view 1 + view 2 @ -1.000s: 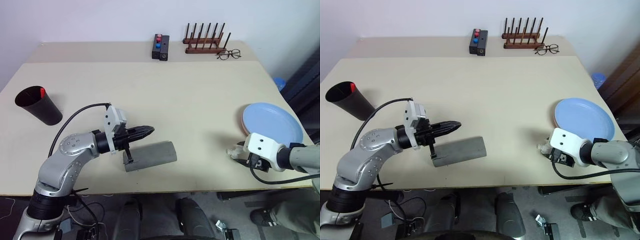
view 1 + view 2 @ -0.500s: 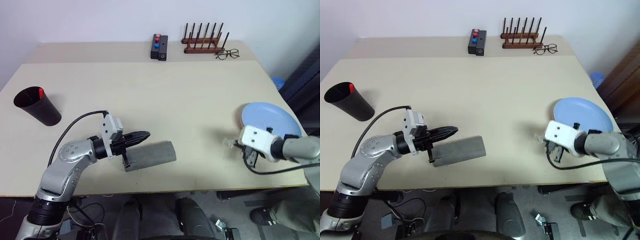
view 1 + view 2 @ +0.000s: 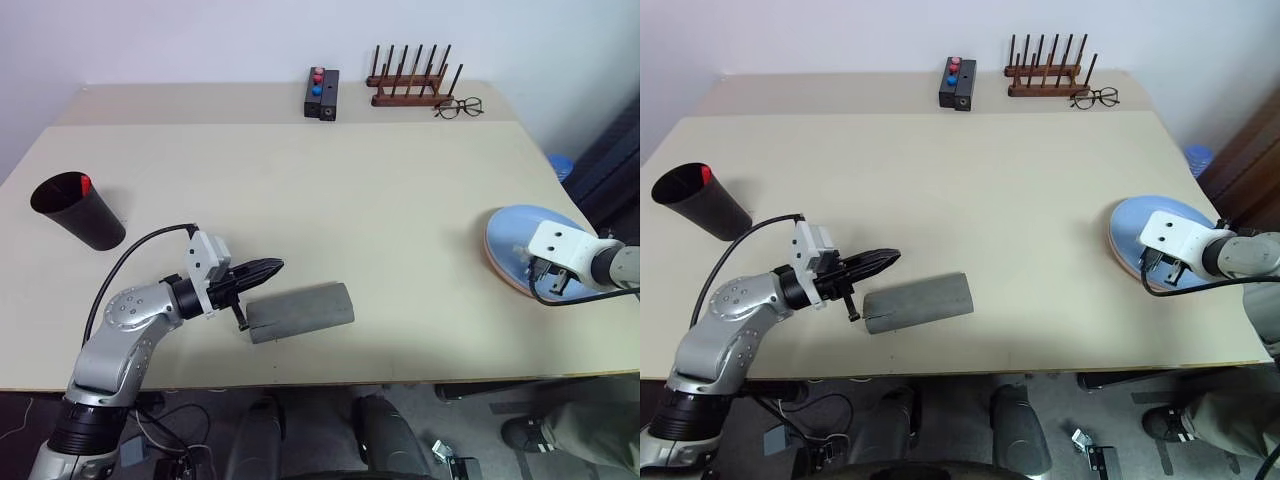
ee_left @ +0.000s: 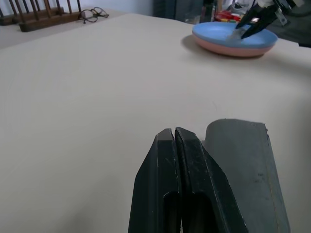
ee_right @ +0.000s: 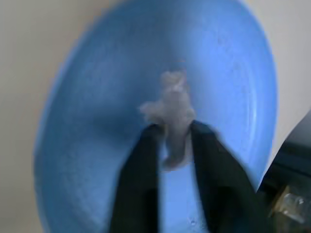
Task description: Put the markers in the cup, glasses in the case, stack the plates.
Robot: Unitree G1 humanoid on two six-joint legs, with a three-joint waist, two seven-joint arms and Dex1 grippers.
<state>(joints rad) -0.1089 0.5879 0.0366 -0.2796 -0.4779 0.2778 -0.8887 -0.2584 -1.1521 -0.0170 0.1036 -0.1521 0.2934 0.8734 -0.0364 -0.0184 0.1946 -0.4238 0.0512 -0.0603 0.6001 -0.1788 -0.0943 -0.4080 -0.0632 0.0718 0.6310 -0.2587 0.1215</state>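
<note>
We see the plates stacked at the right edge of the table [image 3: 360, 200]: the light blue plate [image 3: 515, 240] lies on top of the salmon pink plate [image 4: 228, 50], whose rim peeks out beneath it. Our right gripper [image 5: 172, 145] hangs over the blue plate, and its two black fingers [image 5: 138, 179] pinch a small pale, crumpled scrap [image 5: 170, 109] between them; we cannot tell what that scrap is.

Taking the blue plate as our landmark, the grey case [image 3: 300, 312] lies well to its left, near the front edge of the table, closed and on its long side. Our left gripper [image 4: 174, 138] sits just beside the case's left end, pointing level toward the plates, its fingers pressed together with nothing between them. Whether it touches the case we cannot tell.

Farther left of the plate, past the case, the dark cup [image 3: 75, 210] stands near the left edge of the table, and a red cap end [image 3: 84, 184] shows inside its rim.

Behind the plate, on the far table, wire-rimmed spectacles [image 3: 458, 108] lie just beside a wooden peg rack [image 3: 410, 85], and left of the rack stands a small black box [image 3: 321, 95] with red and blue buttons.
</note>
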